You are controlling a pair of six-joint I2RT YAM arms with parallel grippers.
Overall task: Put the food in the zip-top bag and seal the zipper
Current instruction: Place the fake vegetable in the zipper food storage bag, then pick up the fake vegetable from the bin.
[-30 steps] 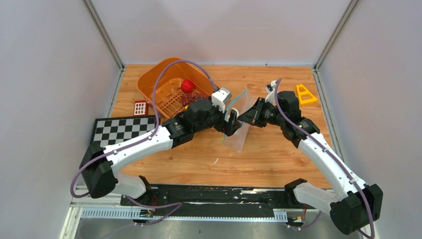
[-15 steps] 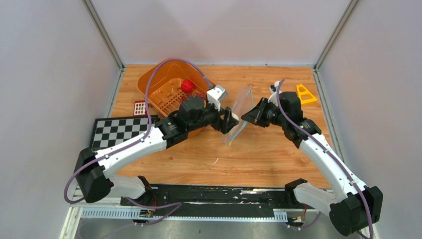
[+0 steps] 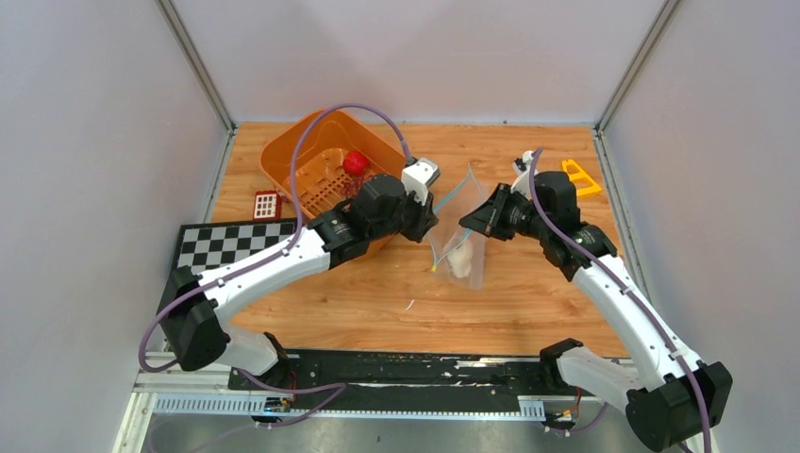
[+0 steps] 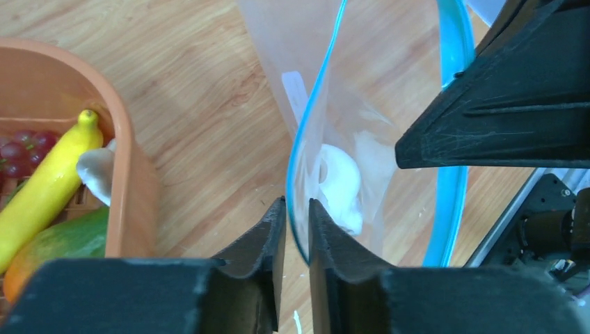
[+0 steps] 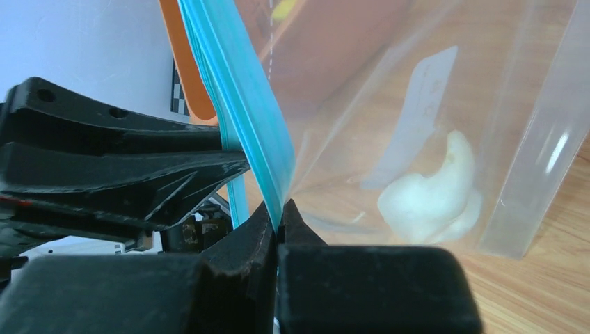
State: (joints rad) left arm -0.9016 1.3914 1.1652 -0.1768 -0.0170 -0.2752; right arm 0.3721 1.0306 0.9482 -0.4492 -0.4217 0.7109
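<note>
From above: bag [image 3: 453, 231] held upright over the worktop [image 3: 377, 293] between both claws, with a white garlic piece [image 3: 460, 263] now at its bottom, not seen there a second ago. Left claw [image 3: 425, 221] at the bag's near lip, narrowed from wide apart. Basket [image 3: 283, 151] off the bag's left side, a red fruit [image 3: 355, 162] inside. From the left wrist: jaws almost together either side of the zipper [image 4: 298, 160], a slim gap left; already pinching or not, cannot tell. Banana [image 4: 49, 184] and other food waiting in the basket. From the right wrist: right claw [image 5: 278, 209] clamped tight on the zipper's other lip. By judgement: one piece bagged, mouth being spread for the next, most food yet to go in, sealing far off.
</note>
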